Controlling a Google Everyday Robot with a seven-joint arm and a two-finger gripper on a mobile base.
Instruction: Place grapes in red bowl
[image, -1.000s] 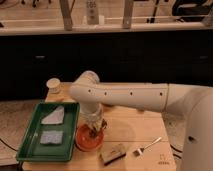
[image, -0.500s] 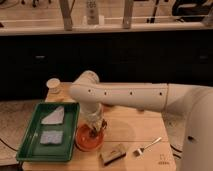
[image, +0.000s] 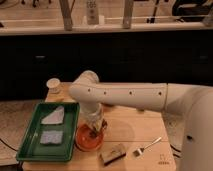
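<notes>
The red bowl (image: 86, 140) stands on the wooden table just right of the green tray. My gripper (image: 95, 128) points straight down into it from the white arm, fingers shut. A small dark clump, the grapes (image: 93, 133), shows inside the bowl right at the fingertips. I cannot tell whether the fingers still grip the grapes or the grapes rest on the bowl's floor.
The green tray (image: 30, 150) at the left holds two pale sponge-like pieces. A tan block (image: 113, 153) and a fork (image: 147, 146) lie near the front edge. A small pale cup (image: 54, 85) stands at the back left. The arm spans the table from the right.
</notes>
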